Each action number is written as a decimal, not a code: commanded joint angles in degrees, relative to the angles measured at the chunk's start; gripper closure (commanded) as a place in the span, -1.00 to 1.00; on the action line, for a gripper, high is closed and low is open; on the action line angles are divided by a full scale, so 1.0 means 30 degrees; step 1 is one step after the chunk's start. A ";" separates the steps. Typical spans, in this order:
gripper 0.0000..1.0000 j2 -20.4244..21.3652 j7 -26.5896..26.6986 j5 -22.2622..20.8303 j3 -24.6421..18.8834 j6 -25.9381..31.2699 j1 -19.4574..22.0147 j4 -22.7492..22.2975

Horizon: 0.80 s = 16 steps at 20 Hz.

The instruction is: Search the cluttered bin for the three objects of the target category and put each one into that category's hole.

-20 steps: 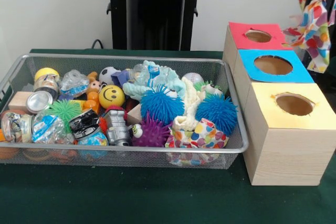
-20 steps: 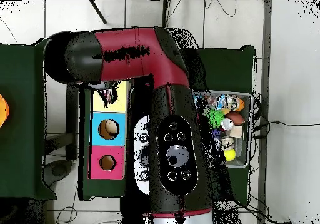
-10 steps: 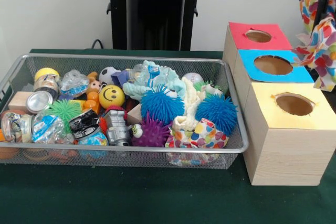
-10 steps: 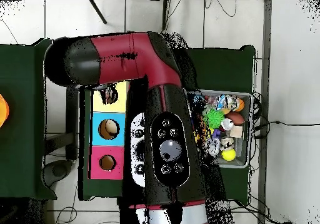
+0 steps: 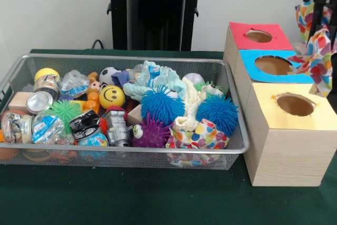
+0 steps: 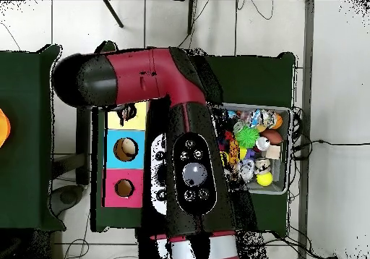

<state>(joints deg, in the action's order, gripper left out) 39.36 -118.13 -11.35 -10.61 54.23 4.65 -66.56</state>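
Polka-dot cloth [image 5: 319, 56] carried toward the yellow hole [image 5: 295, 104].
Hung from end effector [image 5: 322, 27], apparently pinched there; kept raised, probably to clear the box.

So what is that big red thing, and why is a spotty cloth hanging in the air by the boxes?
The big red thing is a robot arm. One picture looks across the table at it; the other looks straight down from above. On the green table sits a wire basket full of toys, balls and cans, and beside it a row of wooden boxes with round holes. The spotty cloth hangs from the robot's gripper, which carries it near the box with the yellow hole. The gripper itself is mostly out of sight, so I cannot see how it pinches. Another spotty cloth waits in the basket.
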 commanded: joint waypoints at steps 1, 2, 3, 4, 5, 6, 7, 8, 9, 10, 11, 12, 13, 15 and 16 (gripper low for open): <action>1.00 -0.0910 0.0521 -0.1078 -0.0395 -0.1732 0.0074 -0.3237; 1.00 -0.0986 0.0515 -0.1086 -0.0399 -0.1805 0.0093 -0.3269; 1.00 -0.1101 0.0512 -0.1137 -0.0424 -0.2088 0.0109 -0.3363; 1.00 -0.1155 0.0476 -0.1177 -0.0408 -0.2245 0.0103 -0.3422; 1.00 -0.1244 0.0506 -0.1199 -0.0442 -0.2462 0.0144 -0.3561; 1.00 -0.1317 0.0618 -0.1202 -0.0500 -0.2602 0.0209 -0.3625; 1.00 -0.1368 0.0776 -0.1242 -0.0550 -0.2821 0.0291 -0.3750; 1.00 -0.1419 0.0902 -0.1220 -0.0610 -0.2903 0.0373 -0.3813; 1.00 -0.1504 0.0973 -0.1326 -0.0573 -0.3083 0.0406 -0.3882; 1.00 -0.1564 0.1050 -0.1329 -0.0605 -0.3166 0.0457 -0.3922; 1.00 -0.1697 0.1025 -0.1402 -0.0586 -0.3422 0.0458 -0.3976; 1.00 -0.1811 0.1025 -0.1421 -0.0592 -0.3561 0.0464 -0.3976; 1.00 -0.2070 0.0939 -0.1512 -0.0546 -0.3827 0.0447 -0.3900; 1.00 -0.2367 0.0879 -0.1636 -0.0480 -0.4169 0.0424 -0.3854; 1.00 -0.2461 0.0865 -0.1672 -0.0471 -0.4271 0.0431 -0.3855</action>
<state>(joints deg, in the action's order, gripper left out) 36.25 -118.13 -12.58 -10.62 44.97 4.57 -71.51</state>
